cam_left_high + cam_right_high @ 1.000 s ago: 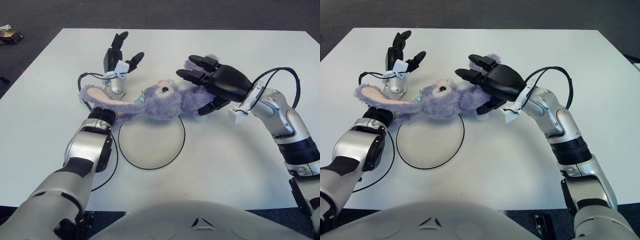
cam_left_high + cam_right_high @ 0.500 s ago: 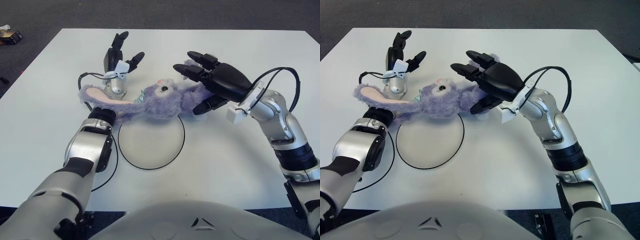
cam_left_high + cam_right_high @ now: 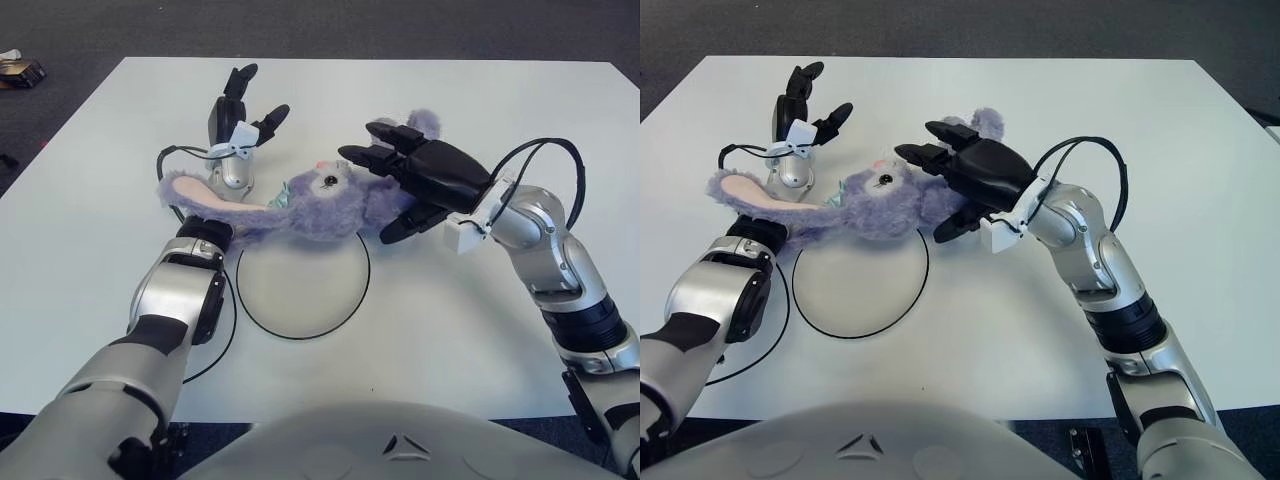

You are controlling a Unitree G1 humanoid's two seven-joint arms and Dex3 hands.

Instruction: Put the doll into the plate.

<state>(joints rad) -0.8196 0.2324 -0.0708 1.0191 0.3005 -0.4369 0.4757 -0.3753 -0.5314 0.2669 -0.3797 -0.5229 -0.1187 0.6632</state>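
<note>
Beside plate [image 3: 303, 285], doll [image 3: 300, 205] lengthwise left-right

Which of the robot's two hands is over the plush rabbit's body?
The right hand: its black fingers reach over the purple plush rabbit by the plate. The left hand shows behind the rabbit's long ear, fingers spread, holding nothing.

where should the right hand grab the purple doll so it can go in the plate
Grip the doll around its plump body, coming from above on the robot's right, where the right hand hovers open. The long ear lies across the left forearm, with the left hand open beyond. The plate sits just nearer.
</note>
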